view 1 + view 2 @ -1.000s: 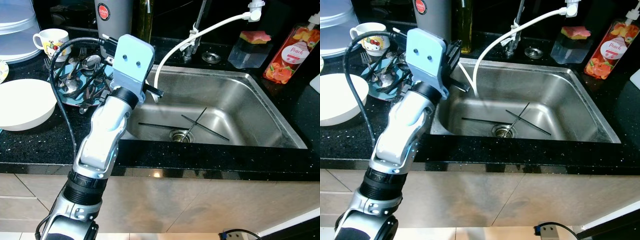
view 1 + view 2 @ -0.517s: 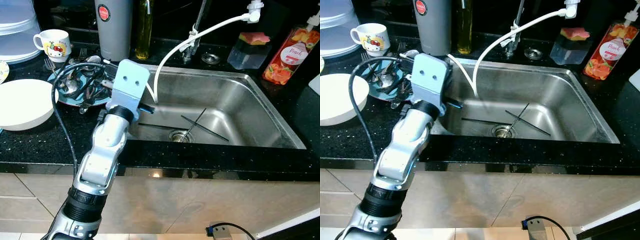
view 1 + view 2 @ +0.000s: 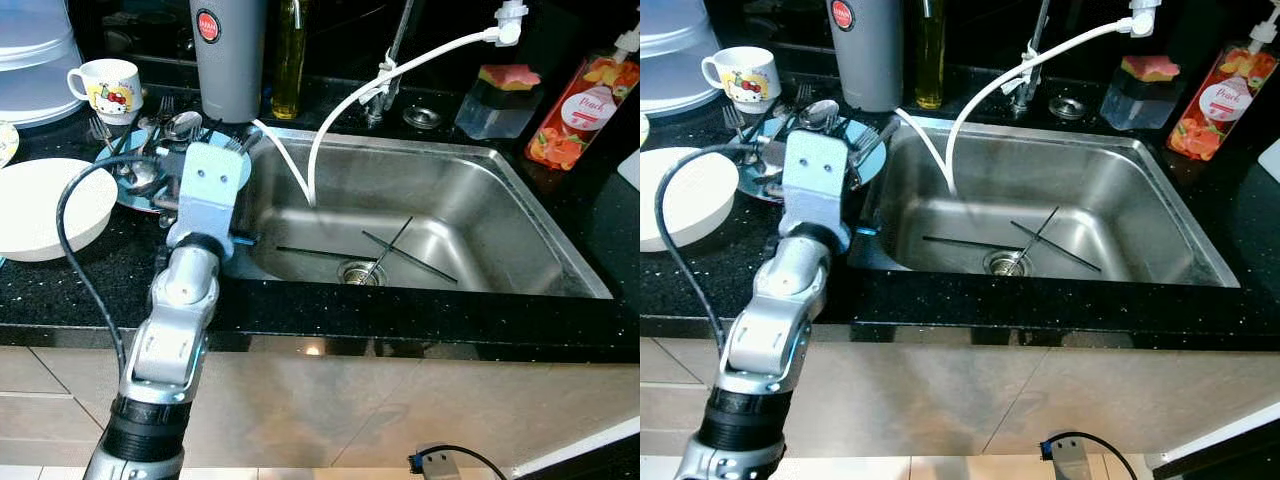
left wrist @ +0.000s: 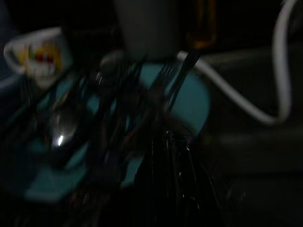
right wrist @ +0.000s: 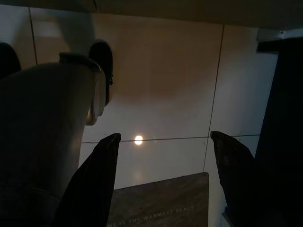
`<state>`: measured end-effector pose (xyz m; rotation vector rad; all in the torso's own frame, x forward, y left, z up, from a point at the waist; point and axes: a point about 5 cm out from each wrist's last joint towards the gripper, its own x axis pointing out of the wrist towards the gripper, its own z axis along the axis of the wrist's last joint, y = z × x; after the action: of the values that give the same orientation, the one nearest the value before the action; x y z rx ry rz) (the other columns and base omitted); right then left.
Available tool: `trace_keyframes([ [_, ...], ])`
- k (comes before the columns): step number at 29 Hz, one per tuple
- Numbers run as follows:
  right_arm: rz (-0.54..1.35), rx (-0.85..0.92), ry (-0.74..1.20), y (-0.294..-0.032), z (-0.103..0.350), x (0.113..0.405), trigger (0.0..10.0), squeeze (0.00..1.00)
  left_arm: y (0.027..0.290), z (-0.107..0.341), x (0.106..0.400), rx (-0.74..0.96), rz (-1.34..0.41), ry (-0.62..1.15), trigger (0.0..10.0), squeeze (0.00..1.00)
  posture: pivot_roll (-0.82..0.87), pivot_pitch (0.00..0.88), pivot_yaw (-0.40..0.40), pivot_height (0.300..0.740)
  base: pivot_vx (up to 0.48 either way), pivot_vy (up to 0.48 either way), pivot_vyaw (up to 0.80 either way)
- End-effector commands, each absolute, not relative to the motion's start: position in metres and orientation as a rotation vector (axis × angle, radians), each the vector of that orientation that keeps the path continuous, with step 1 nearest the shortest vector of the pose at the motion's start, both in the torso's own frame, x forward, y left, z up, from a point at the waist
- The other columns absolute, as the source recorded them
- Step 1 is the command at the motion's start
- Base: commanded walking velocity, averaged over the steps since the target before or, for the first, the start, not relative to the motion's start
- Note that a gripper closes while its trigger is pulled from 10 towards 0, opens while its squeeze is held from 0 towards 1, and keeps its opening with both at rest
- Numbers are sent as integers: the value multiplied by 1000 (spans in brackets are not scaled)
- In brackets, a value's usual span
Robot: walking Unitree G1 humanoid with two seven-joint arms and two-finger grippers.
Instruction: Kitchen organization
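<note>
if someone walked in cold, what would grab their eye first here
Most striking is the silver left arm rising from the counter edge, its tool at the teal plate piled with spoons and forks left of the sink. Next comes the steel sink, with thin dark sticks crossed over its drain and a white hose curving down into it. At the far right stands a bright peach soap bottle.

The sink basin [image 3: 470, 205] is open, but the white hose [image 3: 330, 120] hangs into it; cutlery on the teal plate [image 3: 865, 160] crowds the tabletop [image 3: 60, 285]
</note>
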<state>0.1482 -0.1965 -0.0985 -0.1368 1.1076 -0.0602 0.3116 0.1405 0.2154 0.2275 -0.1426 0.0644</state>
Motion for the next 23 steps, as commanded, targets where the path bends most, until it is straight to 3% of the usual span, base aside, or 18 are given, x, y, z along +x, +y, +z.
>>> trace_keyframes([
  [1,-61,-141,1115,-197,-99,146,10000,0,141,203,311,203,57,-105,10000,0,213,87,-96,740,0,0,0],
  [23,-47,-164,1107,-204,-99,145,10000,0,141,185,306,430,-31,-259,10000,0,202,88,-110,740,0,0,0],
])
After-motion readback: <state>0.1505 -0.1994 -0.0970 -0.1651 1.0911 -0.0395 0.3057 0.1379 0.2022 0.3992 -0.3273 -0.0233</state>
